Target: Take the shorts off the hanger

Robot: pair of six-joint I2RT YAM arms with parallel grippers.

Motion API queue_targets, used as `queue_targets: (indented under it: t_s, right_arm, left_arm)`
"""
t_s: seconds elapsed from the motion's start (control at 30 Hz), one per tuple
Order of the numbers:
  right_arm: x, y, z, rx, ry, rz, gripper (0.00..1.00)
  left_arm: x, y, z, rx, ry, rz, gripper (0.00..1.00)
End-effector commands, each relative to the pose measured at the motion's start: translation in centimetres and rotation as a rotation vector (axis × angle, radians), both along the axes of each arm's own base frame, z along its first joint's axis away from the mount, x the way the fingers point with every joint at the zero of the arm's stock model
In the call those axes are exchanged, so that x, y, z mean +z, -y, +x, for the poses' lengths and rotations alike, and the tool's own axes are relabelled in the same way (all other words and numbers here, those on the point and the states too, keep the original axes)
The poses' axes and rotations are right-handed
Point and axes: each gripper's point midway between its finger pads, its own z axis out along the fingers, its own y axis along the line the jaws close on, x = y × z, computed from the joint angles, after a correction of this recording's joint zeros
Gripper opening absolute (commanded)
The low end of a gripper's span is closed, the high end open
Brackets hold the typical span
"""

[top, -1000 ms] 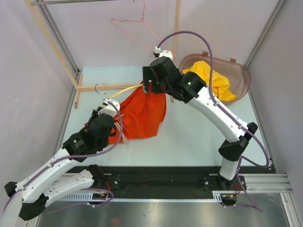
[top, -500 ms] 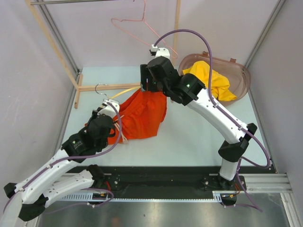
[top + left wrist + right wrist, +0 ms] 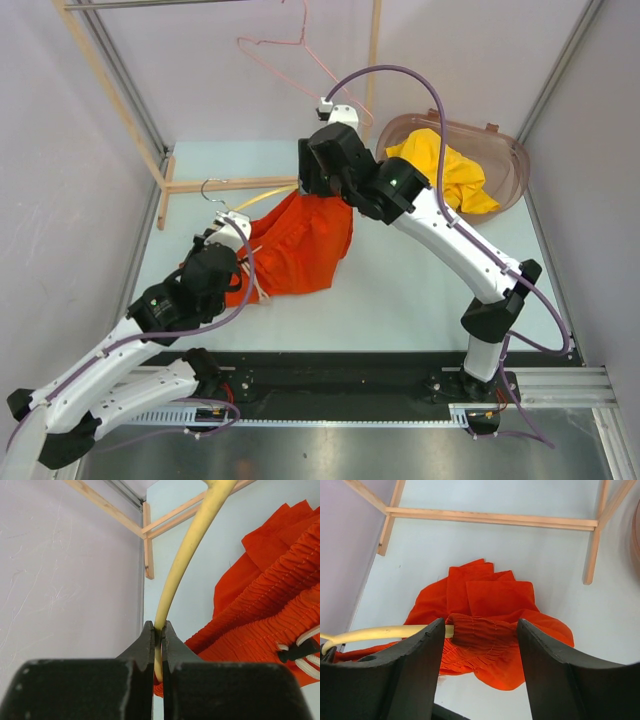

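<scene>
Shorts (image 3: 490,600) waistband edge, between parted right fingers (image 3: 415,670)

The orange-red shorts (image 3: 300,250) are showing one vivid flat colour, with the gathered waistband (image 3: 270,600) reading as fine ribbed lines. Their drawstring (image 3: 305,636) is showing white with a black tip. The hanger (image 3: 182,560) is showing pale yellow. The yellow shorts (image 3: 452,172) are glowing bright and plain inside a basket (image 3: 512,150) that is looking see-through brownish pink. A wire hanger (image 3: 270,42) is showing pink. The frame (image 3: 232,184) is showing light bare wood, the table (image 3: 400,290) pale blue-green and the walls (image 3: 60,200) pale lilac-grey. The arms (image 3: 450,237) are showing white shells with black joints, and their cables (image 3: 390,68) are showing purple.
</scene>
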Motion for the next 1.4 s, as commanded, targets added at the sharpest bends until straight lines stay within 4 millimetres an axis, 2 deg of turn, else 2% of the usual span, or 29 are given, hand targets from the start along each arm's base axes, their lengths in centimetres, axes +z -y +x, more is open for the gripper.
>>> queue_targets:
  t_s: [0.0, 0.1, 0.2, 0.37, 0.4, 0.43, 0.47, 0.7, 0.9, 1.03, 1.27, 1.37]
  right_arm:
    - [-0.3, 1.0, -0.1, -0.036, -0.004, -0.003, 0.63]
    - [-0.5, 1.0, 0.1, -0.034, 0.0, -0.013, 0.58]
    - [-0.5, 1.3, 0.2, -0.042, 0.005, -0.019, 0.45]
    - [-0.7, 1.9, 0.3, -0.049, 0.011, -0.011, 0.19]
    - [-0.7, 2.3, 0.2, -0.056, 0.011, -0.012, 0.14]
    - [-0.9, 2.7, 0.3, -0.073, 0.012, -0.016, 0.04]
    - [-0.9, 3.2, 0.5, -0.09, 0.011, -0.017, 0.0]
    - [-1.8, 9.3, 1.0, -0.232, 0.001, -0.001, 0.0]
    - [-3.1, 15.4, -0.7, -0.325, -0.014, 0.044, 0.0]
    - [-3.5, 18.2, -2.3, -0.351, -0.014, 0.037, 0.0]
    - [-3.4, 20.5, -3.8, -0.362, -0.012, 0.046, 0.0]
    - [-3.0, 19.0, -3.8, -0.289, -0.005, 0.084, 0.0]
  left_arm:
    - [1.4, 0.6, 0.3, 0.022, 0.067, -0.119, 0.0]
    - [1.7, 0.6, 0.3, 0.019, 0.071, -0.124, 0.0]
    - [1.8, 0.6, 0.3, 0.018, 0.068, -0.122, 0.0]
    - [1.7, 0.8, 0.4, 0.035, 0.063, -0.143, 0.0]
    - [1.7, 0.8, 0.4, 0.04, 0.063, -0.147, 0.0]
    - [1.6, 0.9, 0.5, 0.047, 0.062, -0.155, 0.0]
    - [1.5, 0.8, 0.4, 0.057, 0.062, -0.155, 0.0]
    - [1.2, 0.1, 0.2, 0.103, 0.083, -0.168, 0.0]
    - [0.6, -0.6, -0.2, 0.148, 0.075, -0.175, 0.0]
    - [0.9, -0.5, -0.1, 0.162, 0.082, -0.194, 0.0]
    - [2.2, 0.1, 0.4, 0.155, 0.097, -0.208, 0.0]
    - [3.3, 1.1, 0.8, 0.115, 0.105, -0.264, 0.0]
